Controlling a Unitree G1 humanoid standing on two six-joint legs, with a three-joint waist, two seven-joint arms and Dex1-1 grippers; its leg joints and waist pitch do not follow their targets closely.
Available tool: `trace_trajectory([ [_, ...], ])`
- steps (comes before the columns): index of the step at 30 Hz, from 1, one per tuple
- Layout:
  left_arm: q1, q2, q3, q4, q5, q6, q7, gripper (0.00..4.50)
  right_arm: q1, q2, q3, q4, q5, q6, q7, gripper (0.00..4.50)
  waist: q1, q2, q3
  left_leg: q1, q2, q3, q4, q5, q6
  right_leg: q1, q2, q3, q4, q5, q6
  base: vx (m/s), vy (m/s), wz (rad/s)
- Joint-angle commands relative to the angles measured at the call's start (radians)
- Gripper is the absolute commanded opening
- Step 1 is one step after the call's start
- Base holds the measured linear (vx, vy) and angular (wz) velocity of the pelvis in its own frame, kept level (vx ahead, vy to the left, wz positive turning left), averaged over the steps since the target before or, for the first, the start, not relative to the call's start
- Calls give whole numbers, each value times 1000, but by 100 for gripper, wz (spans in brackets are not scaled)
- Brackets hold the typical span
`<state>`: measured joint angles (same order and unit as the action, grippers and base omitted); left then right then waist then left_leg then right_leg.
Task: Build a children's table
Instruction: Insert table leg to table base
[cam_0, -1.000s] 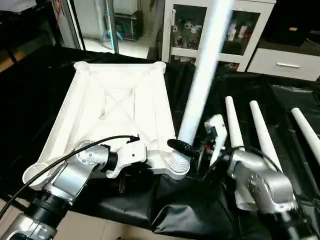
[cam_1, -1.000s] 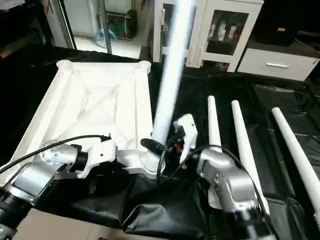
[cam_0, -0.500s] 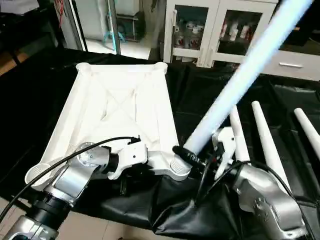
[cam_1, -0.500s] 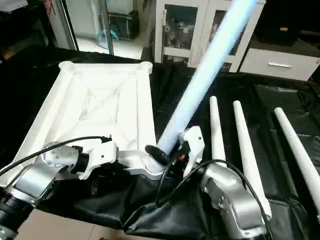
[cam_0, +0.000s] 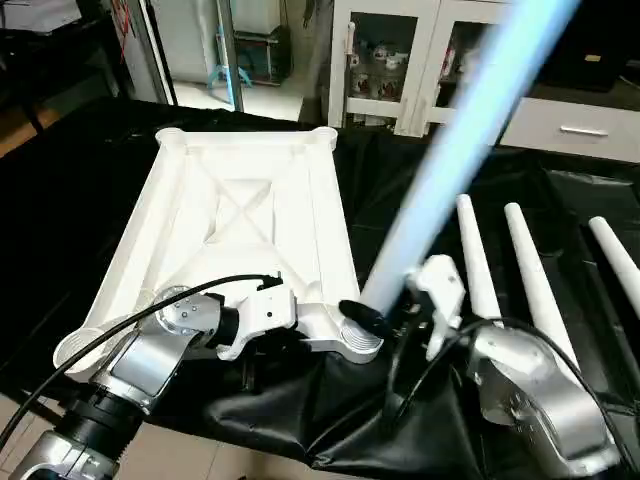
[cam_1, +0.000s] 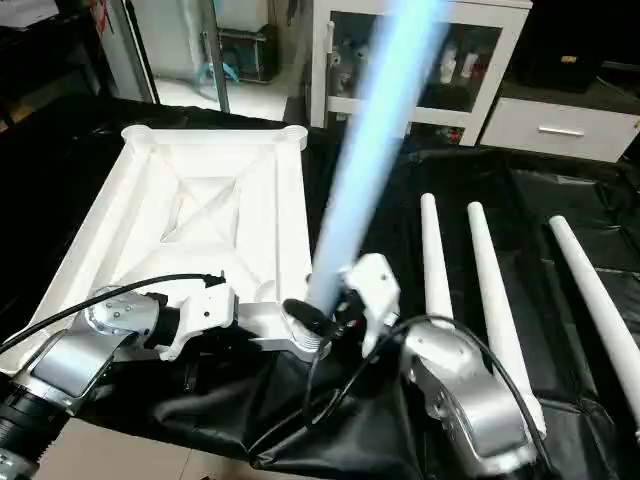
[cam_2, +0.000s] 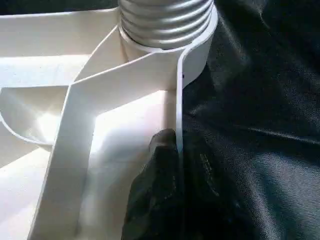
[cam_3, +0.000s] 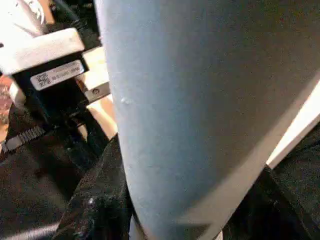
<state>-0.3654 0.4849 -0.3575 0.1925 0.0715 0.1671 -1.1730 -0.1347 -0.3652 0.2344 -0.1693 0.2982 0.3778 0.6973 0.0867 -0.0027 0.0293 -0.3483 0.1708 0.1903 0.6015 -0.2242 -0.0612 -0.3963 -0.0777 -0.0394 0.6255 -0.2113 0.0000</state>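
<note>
Tabletop (cam_0: 240, 215) lies ribs-up on the black cloth (cam_0: 420, 190). Left gripper (cam_2: 165, 165) is pinched tight on the tabletop's near rim wall, just beside the threaded corner socket (cam_0: 360, 338). Right gripper (cam_0: 385, 310) is clamped on the fat end of a leg (cam_0: 455, 150), right over that socket, leg leaning away from the tabletop. Three spare legs (cam_0: 525, 265) lie beyond the socket, apart from the tabletop. Judgement: hollow plastic tube, light, stiff, smooth so likely slippery; long lever, so hold low near the thread. Tabletop rigid; rim or rib is the good hold.
</note>
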Motion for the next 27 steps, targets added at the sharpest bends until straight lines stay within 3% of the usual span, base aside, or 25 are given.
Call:
trace_trajectory([
  [1, 0, -12, 32, 15, -32, -13, 42, 0, 6, -22, 42, 82, -41, 87, 15, 186, -8, -14, -33, 0, 58, -26, -86, -168, 22, 33, -67, 50, -87, -241, -150, 0, 0, 0],
  [8, -1, -8, 38, 18, -32, -13, 47, 0, -55, -1, 43, 215, -46, 112, 8, 186, -16, -16, -31, 2, 59, -29, -91, -231, -1, 28, -69, 50, -94, -313, -144, 0, 0, 0],
  [14, 0, -10, 38, 19, -32, -14, 51, 0, -35, 3, 54, 251, -60, 91, 6, 186, -31, -19, -27, 4, 59, -33, -96, -296, -14, 23, -71, 51, -106, -406, -119, 0, 0, 0],
  [19, -3, -19, 40, 24, -37, -12, 63, 0, -19, 8, 42, 237, -52, 92, -8, 186, -36, -17, -23, 14, 61, -38, -102, -352, -21, 19, -72, 50, -115, -479, -101, 0, 0, 0],
  [22, -1, -23, 45, 24, -41, -3, 74, 0, -20, 17, 32, 246, -55, 80, -22, 186, -37, -17, -25, 12, 61, -38, -106, -336, -20, 21, -71, 50, -115, -441, -106, 0, 0, 0],
  [27, 1, -43, 58, 15, -38, 51, 119, 0, -93, 90, -16, 381, -107, 27, -173, 186, -52, -16, -22, 12, 59, -42, -107, -381, -33, 16, -73, 48, -121, -518, -97, 0, 0, 0],
])
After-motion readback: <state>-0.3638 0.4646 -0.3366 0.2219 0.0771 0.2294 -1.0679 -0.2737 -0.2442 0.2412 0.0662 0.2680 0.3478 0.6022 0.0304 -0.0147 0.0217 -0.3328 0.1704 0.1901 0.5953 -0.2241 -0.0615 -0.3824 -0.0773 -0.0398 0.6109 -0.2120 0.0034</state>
